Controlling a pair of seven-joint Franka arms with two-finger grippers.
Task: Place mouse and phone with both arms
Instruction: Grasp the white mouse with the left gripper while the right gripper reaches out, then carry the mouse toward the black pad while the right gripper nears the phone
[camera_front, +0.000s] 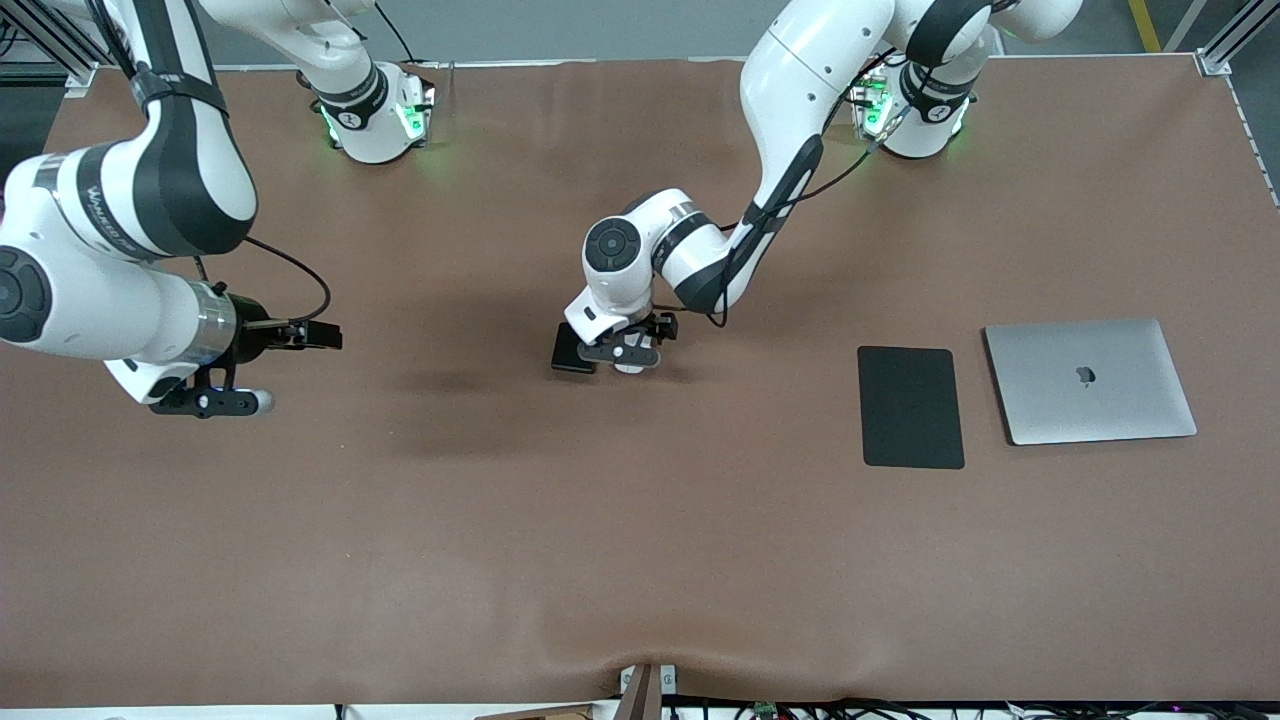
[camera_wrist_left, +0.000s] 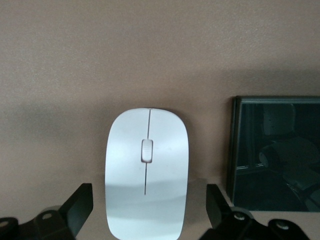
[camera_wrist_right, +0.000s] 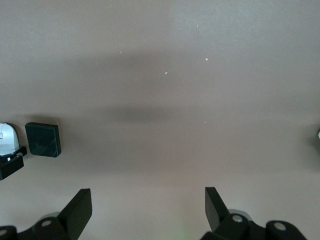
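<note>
Brown-covered table (camera_front: 640, 560) with two white jointed robot arms based along its edge farthest from the front camera. The small white oval computer mouse (camera_wrist_left: 146, 172), smooth and glossy with a thin grey centre line, lies flat on the brown surface near the middle of the table. Just beside it, toward the right arm's end, lies the small black rounded-corner rectangular phone (camera_wrist_left: 274, 152) — the two are close but apart, a strip of brown showing between them.

The left gripper (camera_front: 620, 352) is low over the mouse; its jaws stand wide, one black finger (camera_wrist_left: 77, 209) on each side of the mouse's narrower end, with a gap visible between each finger and the white shell, so nothing is held. In the front view the gripper hides most of the mouse, and most of the phone shows.

The right gripper (camera_front: 212, 401) waits over bare brown surface toward the right arm's end of the table, jaws spread wide and empty — its wrist view shows the phone and the mouse well apart from it.

Toward the left arm's end lie a large flat black rectangular mouse pad (camera_front: 910, 406) and, beside it, a closed silver laptop (camera_front: 1090, 380).
</note>
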